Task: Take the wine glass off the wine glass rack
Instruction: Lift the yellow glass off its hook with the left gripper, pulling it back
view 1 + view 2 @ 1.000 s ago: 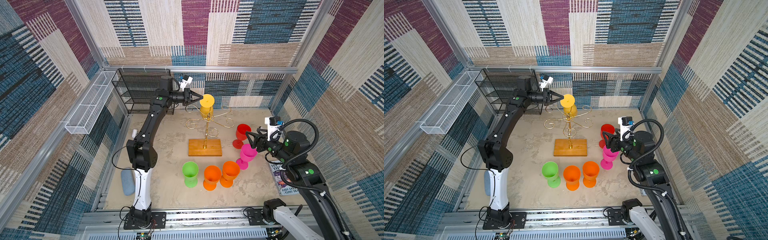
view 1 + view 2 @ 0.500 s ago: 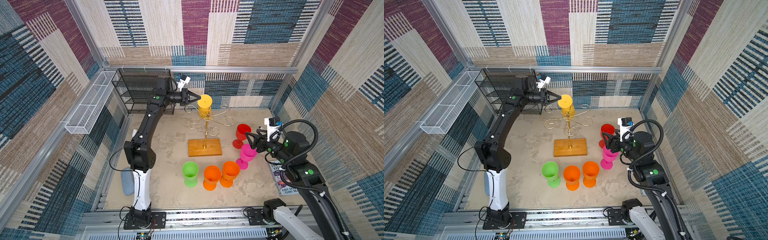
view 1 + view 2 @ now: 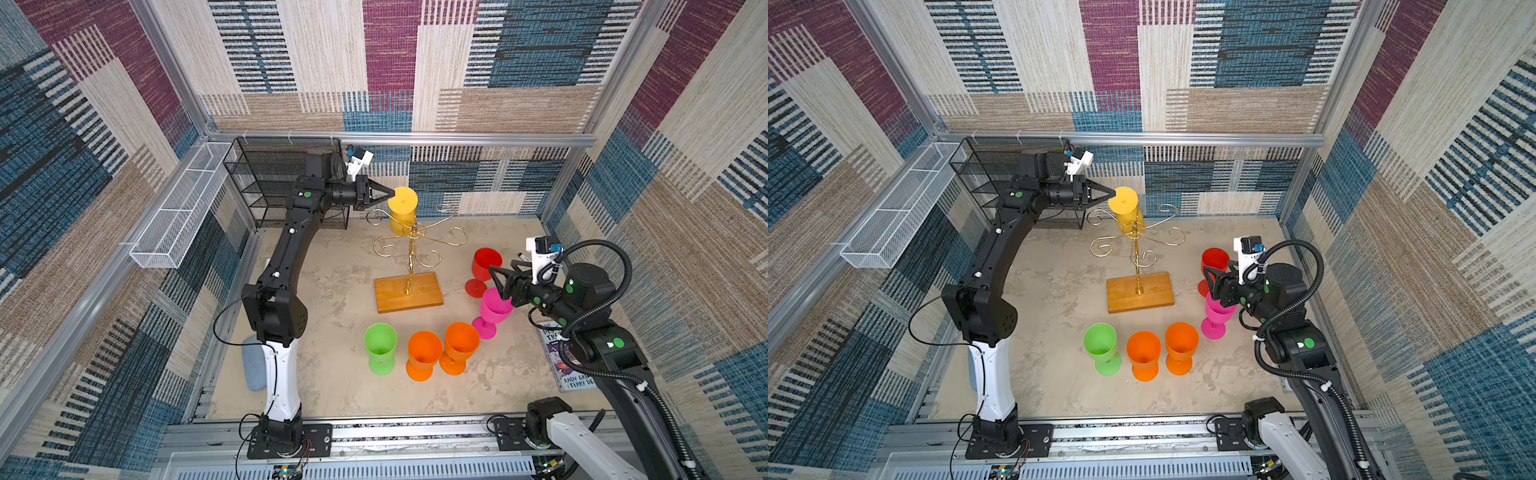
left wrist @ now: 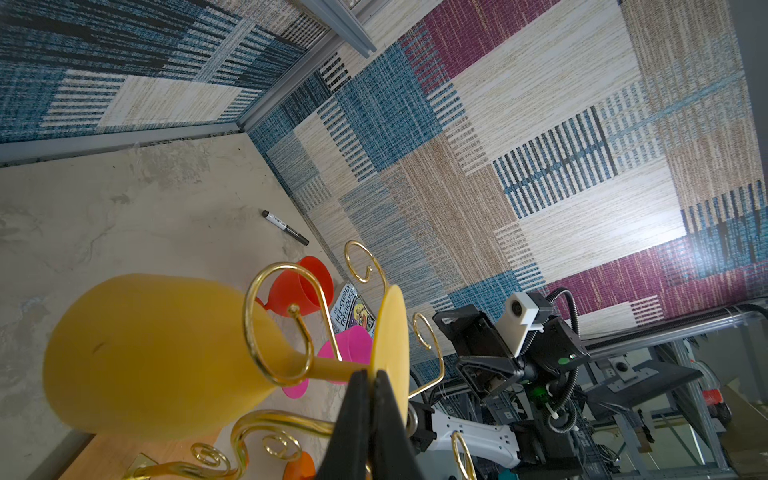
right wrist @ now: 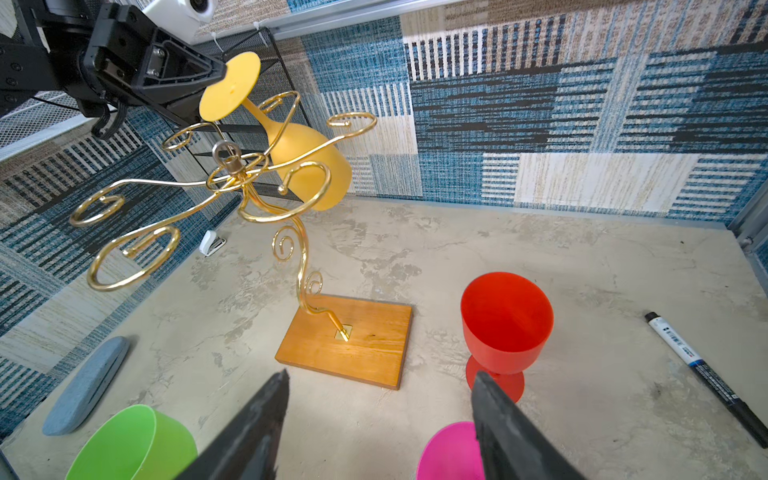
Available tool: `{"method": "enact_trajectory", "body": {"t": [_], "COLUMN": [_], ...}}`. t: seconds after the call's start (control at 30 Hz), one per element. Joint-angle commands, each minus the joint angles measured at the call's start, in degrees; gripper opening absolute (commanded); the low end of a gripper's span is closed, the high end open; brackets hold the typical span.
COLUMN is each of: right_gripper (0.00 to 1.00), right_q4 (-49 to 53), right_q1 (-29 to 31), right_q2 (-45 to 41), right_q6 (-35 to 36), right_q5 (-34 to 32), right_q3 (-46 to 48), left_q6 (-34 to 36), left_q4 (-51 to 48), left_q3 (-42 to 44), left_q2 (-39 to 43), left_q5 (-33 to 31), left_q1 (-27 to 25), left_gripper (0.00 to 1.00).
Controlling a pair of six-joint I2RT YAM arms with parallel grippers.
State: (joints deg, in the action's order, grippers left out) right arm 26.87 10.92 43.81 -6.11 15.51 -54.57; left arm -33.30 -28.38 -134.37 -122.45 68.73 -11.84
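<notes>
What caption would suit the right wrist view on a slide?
Left jaws pinch the foot of the yellow wine glass hanging in the gold rack.

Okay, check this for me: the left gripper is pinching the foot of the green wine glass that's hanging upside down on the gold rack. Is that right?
Not quite: the colour is wrong. The left gripper is pinching the foot of the yellow wine glass, not a green one, and that glass hangs upside down on the gold rack. The left wrist view shows it.
</notes>
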Motion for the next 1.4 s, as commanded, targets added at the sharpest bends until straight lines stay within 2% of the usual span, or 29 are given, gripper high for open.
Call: {"method": "enact_trajectory", "body": {"t": [0.0, 0.43, 0.97, 1.37], "right_gripper": [0.71, 0.71, 0.71, 0.71], "right_q4": [-1.57, -1.65, -2.11, -2.18], "right_q1": [0.07, 0.07, 0.07, 0.07], "right_q2": [-0.04, 0.31, 0.66, 0.22], "right_q6": [0.22, 0.57, 0.75, 0.65], "right_q5": [0.71, 0.93, 1.81, 1.98], "right_q3": [0.03, 0.21, 0.66, 1.30], "left_q6": [-0.45, -1.76, 3.89, 4.28], "left_q4": [2.89, 4.40, -0.61, -1.58], "left_q3": [-0.40, 0.16, 3.50, 4.02], "left_q2": [0.07, 1.58, 3.96, 5.37], "left_q5": [1.15, 1.49, 0.21, -0.77], "left_q1": [0.21, 1.06, 1.38, 2.29], "left_gripper": [0.00, 0.00, 0.00, 0.00]}}
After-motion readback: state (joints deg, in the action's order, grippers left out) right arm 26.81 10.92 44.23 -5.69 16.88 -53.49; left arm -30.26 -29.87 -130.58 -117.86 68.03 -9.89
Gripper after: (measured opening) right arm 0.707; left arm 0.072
